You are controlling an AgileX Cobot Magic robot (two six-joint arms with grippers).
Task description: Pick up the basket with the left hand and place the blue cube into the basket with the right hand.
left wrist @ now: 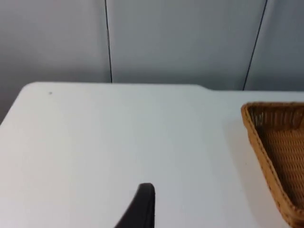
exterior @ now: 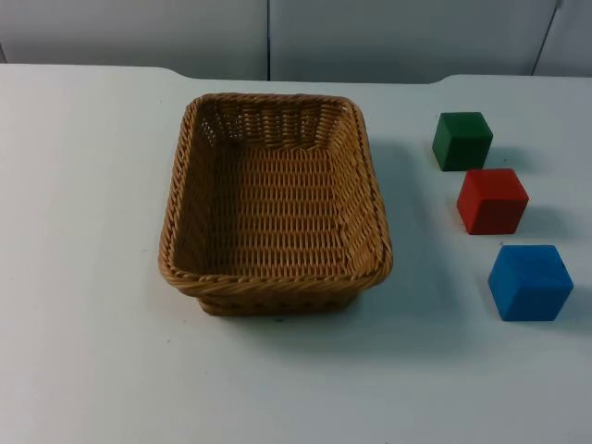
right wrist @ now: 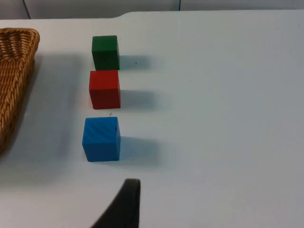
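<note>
So far nothing of the job is showing as done. The basket (exterior: 275, 205) is sitting flat and empty on the white worktop (exterior: 83, 277), near the middle, with no arm touching it. To its right, well apart from its rim, three cubes are lining up in a row running away from the grey partition wall (exterior: 388, 37): the green cube (exterior: 462, 141) nearest the wall, the red cube (exterior: 491, 200) in the middle, and the blue cube (exterior: 530, 282) at the near end of the row, each just beside the next but not touching.

The left gripper (left wrist: 141, 209) is hanging over bare worktop off to the basket's left side, with one corner of the woven rim in its wrist view; it is holding nothing, and I cannot tell whether its fingers are spread or pressed together, since just one dark tip is visible. The right gripper (right wrist: 124, 204) is hovering near the blue cube, lined up roughly toward it, also holding nothing, and its fingers' state I cannot tell either.

Everything is left, by my reading: the left arm is yet to reach the rim and lift the basket, and the right arm is yet to take the blue cube and drop it inside.
</note>
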